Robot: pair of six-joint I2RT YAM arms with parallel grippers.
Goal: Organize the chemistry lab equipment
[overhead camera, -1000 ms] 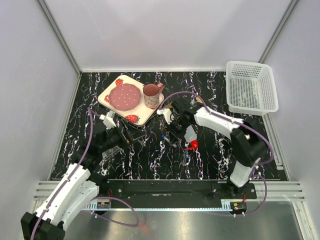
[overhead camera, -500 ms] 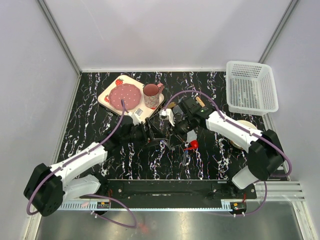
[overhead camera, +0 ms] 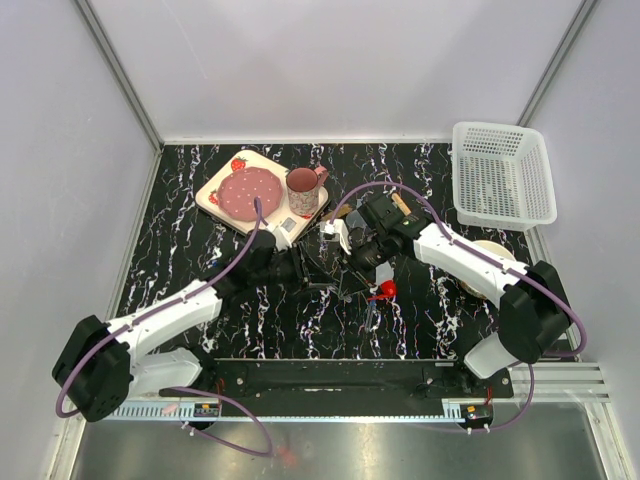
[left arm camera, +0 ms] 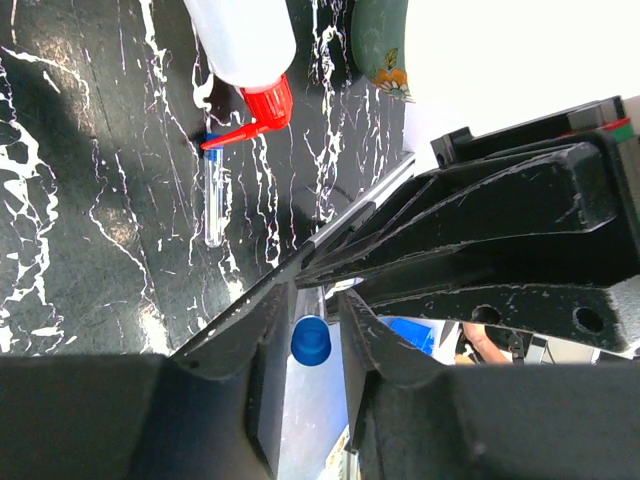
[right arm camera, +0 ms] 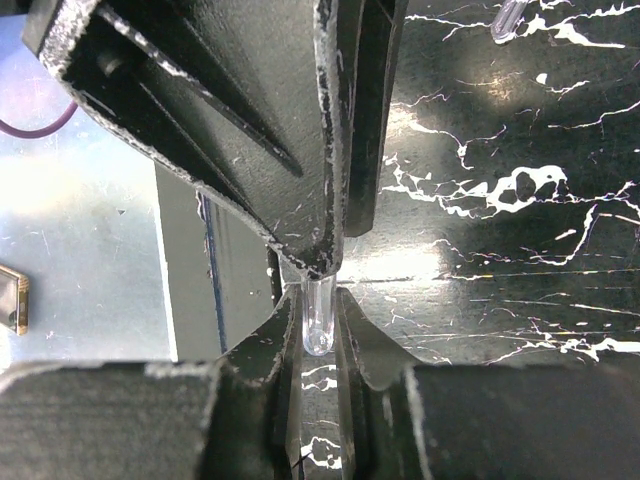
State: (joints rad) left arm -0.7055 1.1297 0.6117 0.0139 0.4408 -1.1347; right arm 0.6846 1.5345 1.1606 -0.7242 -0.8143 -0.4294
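Observation:
A small clear tube (right arm camera: 316, 330) is pinched at its rounded end by my right gripper (right arm camera: 318, 300), which is shut on it above the table's middle (overhead camera: 347, 268). The tube's blue cap (left arm camera: 311, 340) lies between the fingers of my left gripper (left arm camera: 310, 322), which meets the right one tip to tip (overhead camera: 318, 268). Those fingers sit close on both sides of the cap, with a sliver of gap on one side. The red-capped squeeze bottle (overhead camera: 381, 276) lies just right of the grippers. A second blue-capped tube (left arm camera: 214, 205) lies on the table below its nozzle.
The strawberry-print tray (overhead camera: 215, 190) with a pink plate and mug (overhead camera: 303, 191) stands at the back left. A white basket (overhead camera: 503, 175) sits at the back right. A cream bowl (overhead camera: 490, 252) is partly hidden behind the right arm. Another clear tube end (right arm camera: 510, 15) lies nearby.
My left arm has swung from the near left to the centre and its jaws have narrowed around the blue cap. The right gripper shifted slightly and kept hold of the tube.

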